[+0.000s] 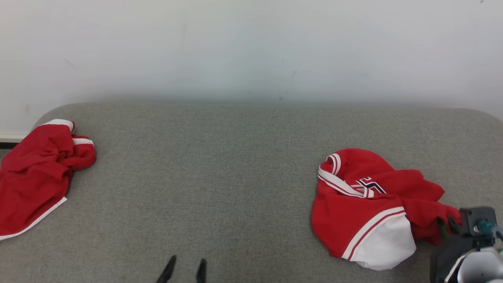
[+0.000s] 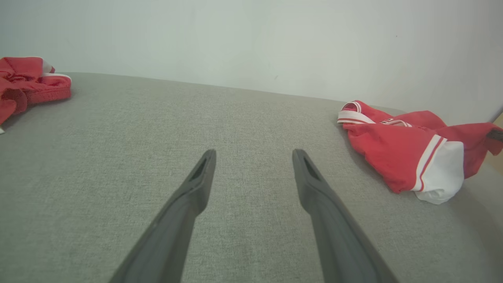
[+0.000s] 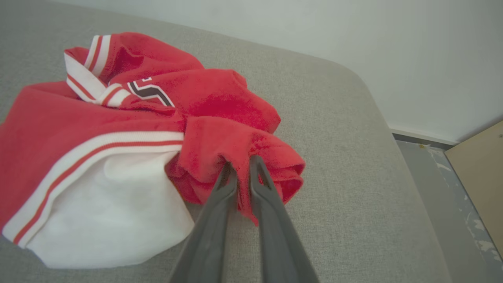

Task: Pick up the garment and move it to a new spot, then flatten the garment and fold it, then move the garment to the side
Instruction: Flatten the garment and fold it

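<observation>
At the couch's [image 1: 235, 157] left edge a second garment [image 1: 35, 173], also red, lies bunched and partly over the side, well apart from the work; I take it as not in play. Near the front edge, left of middle, the left pincer [image 2: 254, 153] hangs over bare couch with its fingers spread wide, holding and touching nothing. It seems placed there to leave room until flattening calls for two grips. Toward the couch's right end, near the front edge, the garment [image 1: 365, 204] sits in a crumpled heap, red with striped white trim and a white panel turned out toward the front. The right pincer [image 3: 241, 163] is clenched on a red fold at the heap's right side, with cloth pinched between its fingers. A grip on an outer fold suits the lift and carry to a new spot. The heap rests on the couch, but the held fold is already raised off it.
</observation>
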`<state>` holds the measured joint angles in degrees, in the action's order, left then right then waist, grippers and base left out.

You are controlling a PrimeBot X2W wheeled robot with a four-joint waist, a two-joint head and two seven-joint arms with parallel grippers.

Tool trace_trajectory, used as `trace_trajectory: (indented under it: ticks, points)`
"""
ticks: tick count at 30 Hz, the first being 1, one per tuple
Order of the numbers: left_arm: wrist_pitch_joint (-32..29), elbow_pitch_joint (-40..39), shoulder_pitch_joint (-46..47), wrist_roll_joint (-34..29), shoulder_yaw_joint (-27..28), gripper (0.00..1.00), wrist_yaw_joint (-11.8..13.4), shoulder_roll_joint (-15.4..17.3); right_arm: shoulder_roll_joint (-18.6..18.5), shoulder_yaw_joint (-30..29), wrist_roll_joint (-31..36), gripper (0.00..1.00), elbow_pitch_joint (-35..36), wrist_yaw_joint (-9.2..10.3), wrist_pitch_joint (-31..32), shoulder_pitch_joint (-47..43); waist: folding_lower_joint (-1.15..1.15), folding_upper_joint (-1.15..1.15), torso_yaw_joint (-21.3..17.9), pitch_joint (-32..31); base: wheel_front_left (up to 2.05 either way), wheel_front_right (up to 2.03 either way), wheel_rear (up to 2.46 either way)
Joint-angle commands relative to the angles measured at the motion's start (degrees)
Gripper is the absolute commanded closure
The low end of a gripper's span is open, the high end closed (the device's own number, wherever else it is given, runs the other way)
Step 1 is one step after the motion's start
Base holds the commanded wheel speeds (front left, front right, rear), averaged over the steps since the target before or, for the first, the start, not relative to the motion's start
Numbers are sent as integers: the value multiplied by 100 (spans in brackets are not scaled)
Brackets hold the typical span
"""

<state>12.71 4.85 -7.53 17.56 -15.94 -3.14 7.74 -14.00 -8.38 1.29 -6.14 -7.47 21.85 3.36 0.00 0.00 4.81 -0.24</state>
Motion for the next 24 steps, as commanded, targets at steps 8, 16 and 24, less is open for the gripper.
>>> trace_trajectory:
  ticks: [8,16,24]
  points:
    - [-502,524,862,183,-1032,0,-368,-256,557,-336,-28,0,-211,-6,-220,-417,0,0,-129,56,0,0,0]
    - [-711,1542,2066,411,-1847,0,-404,-456,977,-133,-230,0,540,-6,-490,-637,0,0,-833,261,0,0,0]
    - [-1053,2444,3455,817,-2240,0,-20,-486,1088,153,-363,0,752,-6,-563,-589,0,0,-1627,584,0,0,0]
